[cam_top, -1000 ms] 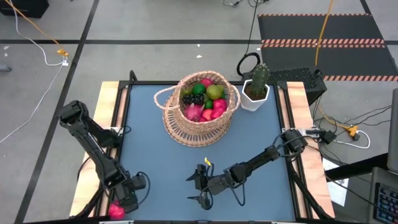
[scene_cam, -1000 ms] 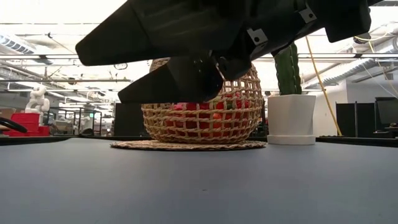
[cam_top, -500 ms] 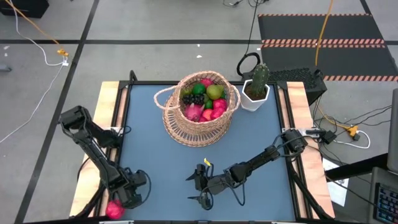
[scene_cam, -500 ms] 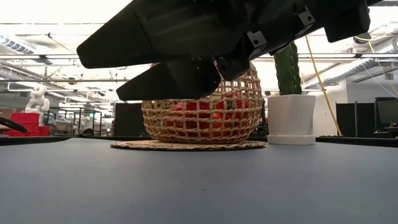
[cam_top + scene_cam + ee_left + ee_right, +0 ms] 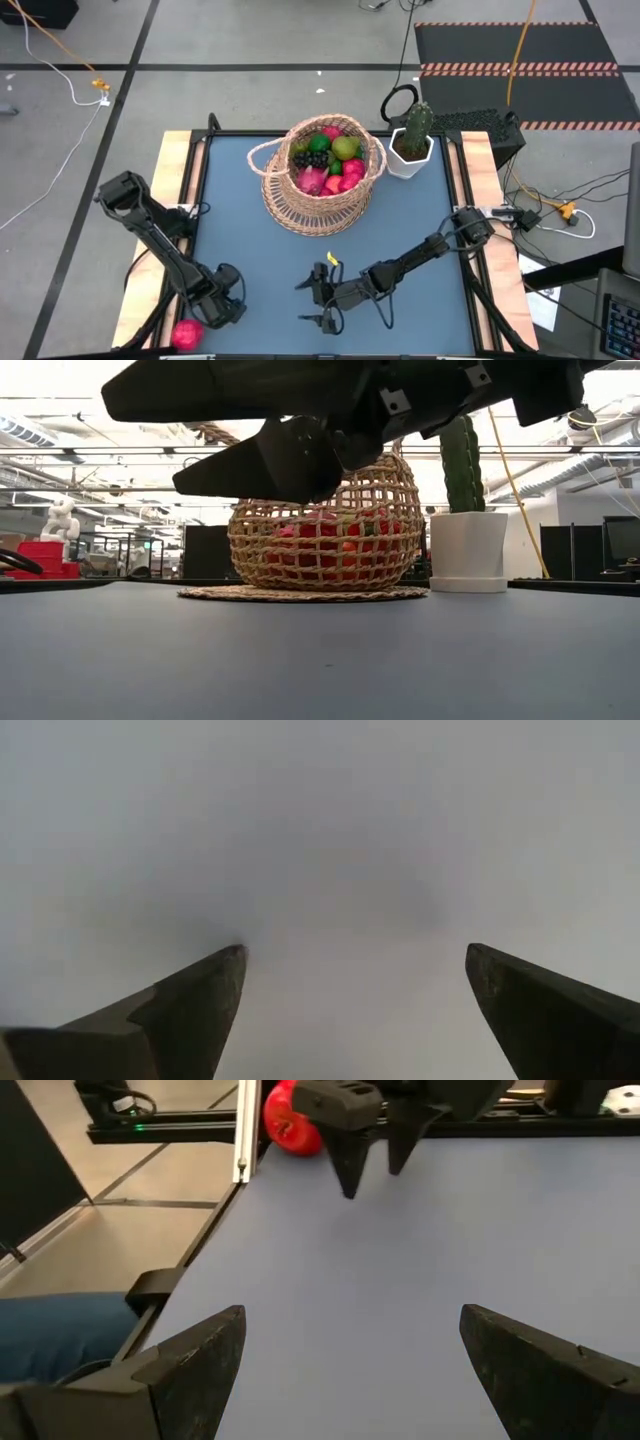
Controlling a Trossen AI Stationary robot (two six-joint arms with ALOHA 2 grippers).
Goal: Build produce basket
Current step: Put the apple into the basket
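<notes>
- The basket (image 5: 322,175) stands on the far middle part of the worktop (image 5: 230,230), on its round woven mat, and most of the produce (image 5: 327,160) already lies inside it, heaped up to the rim.
- One red fruit (image 5: 186,335) lies outside, at the near left corner, just inside the edge of the blue surface. I judge this is the piece that is left to collect.
- The left gripper (image 5: 228,303) hangs low near this corner, just beside the fruit but not touching it. Its fingers (image 5: 190,1010) are spread wide and nothing is between them.
- The right gripper (image 5: 317,300) waits at the near middle, pointing toward the left side, with fingers also released and empty.
- The fruit is very near the outer edge, so a careless push could roll it off to the floor, I think.
- Between the grippers and the basket the blue surface is free, so there is open room to carry the fruit. The cactus pot (image 5: 409,155) stands close to the right of the basket.
</notes>
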